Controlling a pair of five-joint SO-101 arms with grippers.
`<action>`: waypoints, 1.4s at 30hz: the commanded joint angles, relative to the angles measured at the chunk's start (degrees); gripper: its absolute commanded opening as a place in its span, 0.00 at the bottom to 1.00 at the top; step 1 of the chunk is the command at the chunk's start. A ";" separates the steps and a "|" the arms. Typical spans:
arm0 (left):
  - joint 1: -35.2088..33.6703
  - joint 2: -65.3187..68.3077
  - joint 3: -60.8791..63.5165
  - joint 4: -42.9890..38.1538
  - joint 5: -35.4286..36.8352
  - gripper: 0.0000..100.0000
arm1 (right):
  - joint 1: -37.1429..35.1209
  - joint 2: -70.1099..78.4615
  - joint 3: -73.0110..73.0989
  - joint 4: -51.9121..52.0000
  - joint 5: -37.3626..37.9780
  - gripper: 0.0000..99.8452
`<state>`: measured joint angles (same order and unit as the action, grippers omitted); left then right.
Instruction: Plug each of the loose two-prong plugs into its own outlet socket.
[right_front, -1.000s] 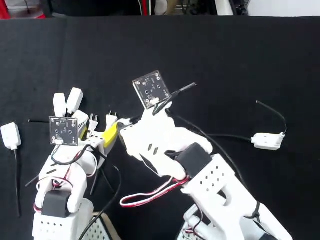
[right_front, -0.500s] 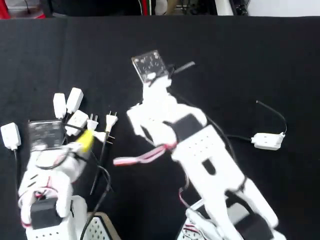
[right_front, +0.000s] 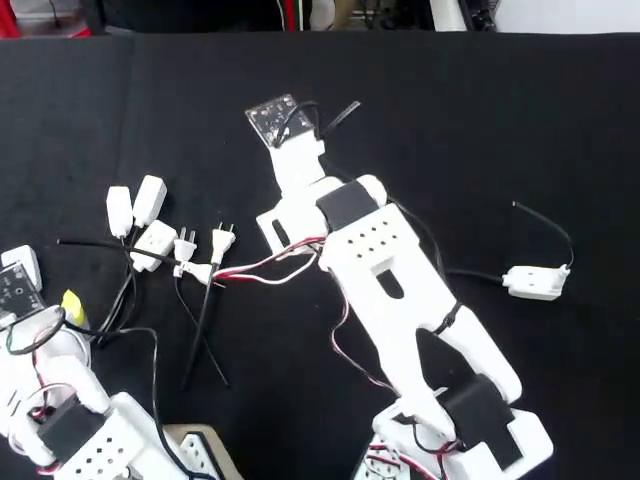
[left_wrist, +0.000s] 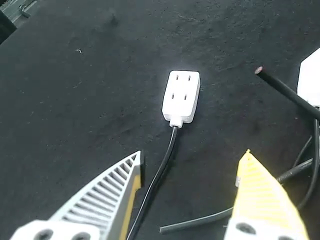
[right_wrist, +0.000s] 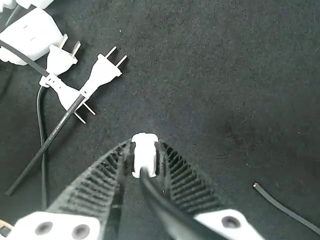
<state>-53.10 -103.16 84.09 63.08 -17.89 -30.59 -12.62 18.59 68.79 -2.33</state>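
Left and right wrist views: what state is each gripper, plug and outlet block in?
left gripper, open, holding nothing.
right gripper, shut on the white plug.
white plug, clamped in the right gripper, prongs hidden.
outlet block, lying flat, sockets empty.
three loose plugs, unplugged, lying close together.

Table (right_front: 500, 120): covered in plain black.
Socket (left_wrist: 181, 96): white; cord black.
Loose plugs (right_wrist: 102, 71): white, prongs silver; cords black.
Left gripper (left_wrist: 192, 154): one finger white and ribbed, the other yellow.
Right gripper (right_wrist: 145, 146): fingers grey, ribbed.
Clamped plug (right_wrist: 145, 161): white; cord black.
Arms (right_front: 380, 250): white, fitted with black motors.
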 joint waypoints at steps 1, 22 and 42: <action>-0.75 9.32 -9.01 0.44 0.88 0.30 | 0.35 0.13 -3.30 1.23 0.09 0.01; -2.07 93.36 -53.14 -13.45 1.23 0.30 | -0.18 0.22 -2.95 1.93 0.09 0.01; 3.30 131.60 -82.51 -13.27 0.97 0.35 | -2.29 0.22 -1.98 1.85 0.26 0.01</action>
<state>-49.32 24.22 6.99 50.42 -17.19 -32.26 -12.26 18.24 70.29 -2.33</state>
